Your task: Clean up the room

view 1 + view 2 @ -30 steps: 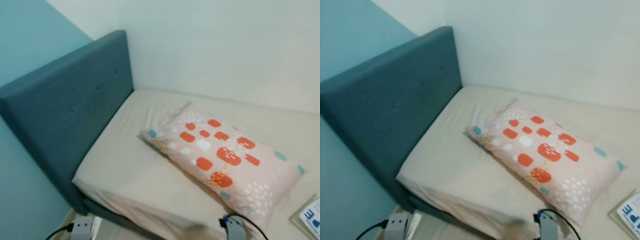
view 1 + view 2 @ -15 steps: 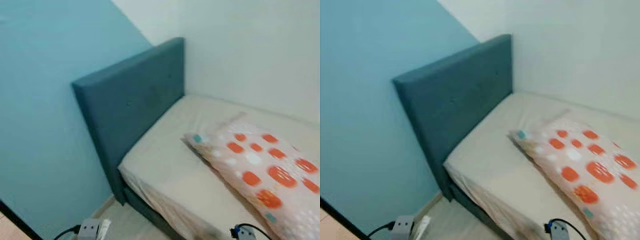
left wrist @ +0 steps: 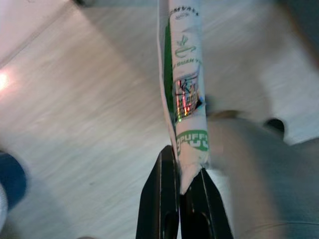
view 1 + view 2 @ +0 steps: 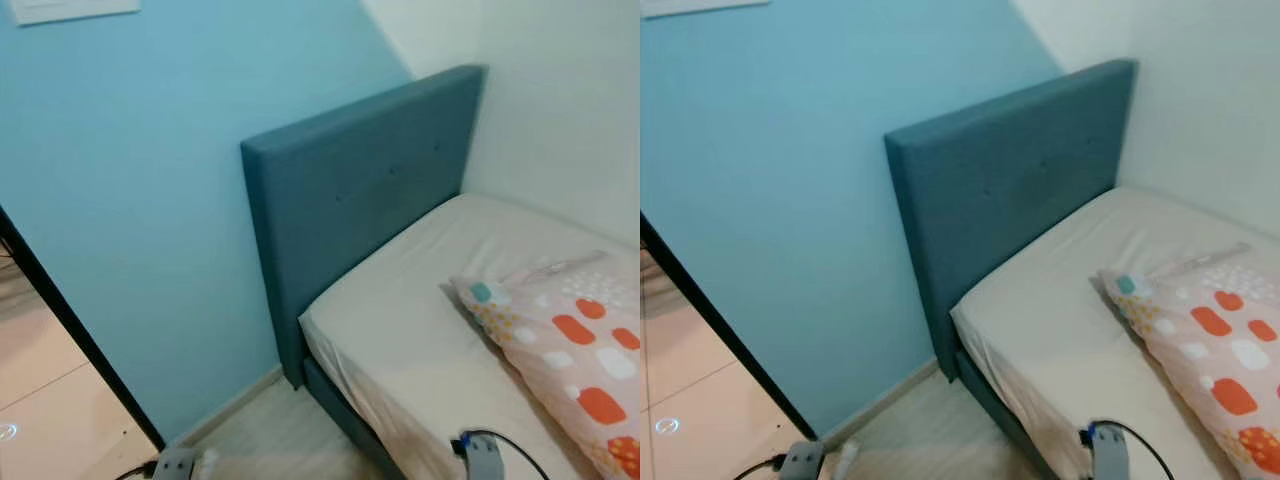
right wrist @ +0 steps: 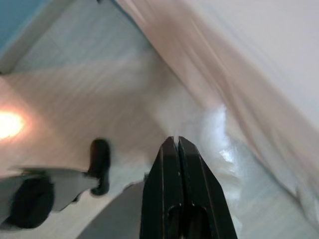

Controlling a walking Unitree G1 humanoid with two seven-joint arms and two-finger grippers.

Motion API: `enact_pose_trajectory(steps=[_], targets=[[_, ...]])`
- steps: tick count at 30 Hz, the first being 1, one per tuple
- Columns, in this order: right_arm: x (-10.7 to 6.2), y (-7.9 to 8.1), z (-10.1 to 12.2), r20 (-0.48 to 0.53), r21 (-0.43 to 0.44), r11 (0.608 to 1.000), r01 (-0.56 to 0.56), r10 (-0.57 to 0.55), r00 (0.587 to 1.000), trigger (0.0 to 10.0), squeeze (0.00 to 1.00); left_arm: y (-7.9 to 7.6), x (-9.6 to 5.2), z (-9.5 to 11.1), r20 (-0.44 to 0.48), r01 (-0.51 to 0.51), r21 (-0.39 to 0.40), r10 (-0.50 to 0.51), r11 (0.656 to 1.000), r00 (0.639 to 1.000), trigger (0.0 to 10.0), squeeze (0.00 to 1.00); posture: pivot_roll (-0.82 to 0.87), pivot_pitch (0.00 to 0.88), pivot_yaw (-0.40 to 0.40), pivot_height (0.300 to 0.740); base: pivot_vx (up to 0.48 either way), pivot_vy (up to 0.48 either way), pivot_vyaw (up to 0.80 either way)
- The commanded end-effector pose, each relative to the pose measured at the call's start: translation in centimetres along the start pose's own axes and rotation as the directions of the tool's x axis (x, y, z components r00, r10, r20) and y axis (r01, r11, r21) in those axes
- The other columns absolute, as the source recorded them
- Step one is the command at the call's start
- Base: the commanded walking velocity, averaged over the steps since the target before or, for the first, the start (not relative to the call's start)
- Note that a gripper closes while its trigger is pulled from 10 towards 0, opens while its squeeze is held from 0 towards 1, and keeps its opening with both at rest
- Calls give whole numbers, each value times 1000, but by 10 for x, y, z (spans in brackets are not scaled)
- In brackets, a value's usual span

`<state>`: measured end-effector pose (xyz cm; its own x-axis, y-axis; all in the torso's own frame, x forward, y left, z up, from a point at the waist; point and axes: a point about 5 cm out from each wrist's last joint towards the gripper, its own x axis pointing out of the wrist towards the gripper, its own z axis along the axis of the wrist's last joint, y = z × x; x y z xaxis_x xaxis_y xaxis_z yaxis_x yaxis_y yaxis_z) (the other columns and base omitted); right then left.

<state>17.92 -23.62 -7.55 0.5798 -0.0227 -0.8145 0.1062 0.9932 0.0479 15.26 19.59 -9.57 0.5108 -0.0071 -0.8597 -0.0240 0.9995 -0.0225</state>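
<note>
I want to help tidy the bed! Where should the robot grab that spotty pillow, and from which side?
Probably the pillow corner nearest the headboard, coming from the bed's open floor side. That corner lies flat on the mattress and tapers thin, so two long fingers could likely pinch it. The right gripper is shut and empty; the left gripper holds a paper packet.

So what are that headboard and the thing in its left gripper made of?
The headboard looks like matte teal woven fabric over padding, judging by its button dimples. The wrapper pinched in the left gripper seems thin printed plastic or paper; it is creased and flattened.
</note>
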Motion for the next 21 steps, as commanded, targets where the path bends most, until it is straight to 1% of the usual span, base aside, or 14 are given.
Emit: enact_pose_trajectory(steps=[1,3,5,8,10,12,14,15,16,18,20,21], targets=[[5,14,18,56,-32,998,-51,53,997,10000,0,5,-1,0,-4,-4,8,4,1000,1000,10000,0,-25,0,21,740,0,0,725],[6,18,25,69,-57,996,-66,70,995,10000,0,5,-1,-1,-7,-2,7,2,1000,1000,10000,0,-25,0,19,740,0,0,725],[6,19,26,70,-70,995,-69,74,995,10000,0,5,-1,-1,-9,-1,8,1,1000,1000,10000,0,-25,0,18,740,0,0,725],[7,21,25,49,-93,993,-76,81,996,10000,0,4,-1,-2,-10,3,-7,-3,1000,1000,10000,0,-20,0,8,740,0,0,719],[7,21,25,49,-93,993,-76,81,996,10000,0,4,-1,-2,-10,3,-7,-3,1000,1000,10000,0,-20,0,8,740,0,0,719],[6,19,15,14,-91,994,-68,70,997,10000,0,3,-1,-4,-15,8,-13,-8,1000,1000,10000,0,-18,2,9,740,0,0,725],[5,18,13,7,-90,994,-66,67,998,10000,0,3,-1,-5,-16,9,-13,-9,1000,1000,10000,0,-18,2,9,740,0,0,725],[3,15,-1,-30,-82,995,-58,56,998,10000,0,3,-2,-10,-40,10,2,-10,1000,999,10000,0,-17,5,8,740,0,0,725],[2,13,-6,-42,-78,995,-55,52,998,10000,0,3,-2,-12,-51,9,11,-9,1000,999,10000,0,-17,5,8,740,0,0,725],[1,12,-11,-53,-71,996,-53,49,997,10000,0,4,-3,-13,-60,7,19,-5,1000,998,10000,0,-17,5,8,740,0,0,725],[1,12,-11,-54,-71,996,-53,49,997,10000,0,4,-3,-13,-59,6,19,-5,1000,998,10000,0,-16,11,5,740,0,0,725],[-1,9,-20,-75,-69,997,-44,39,996,10000,0,6,-3,-14,-61,-4,15,5,1000,998,10000,0,-23,19,10,740,0,0,725]])
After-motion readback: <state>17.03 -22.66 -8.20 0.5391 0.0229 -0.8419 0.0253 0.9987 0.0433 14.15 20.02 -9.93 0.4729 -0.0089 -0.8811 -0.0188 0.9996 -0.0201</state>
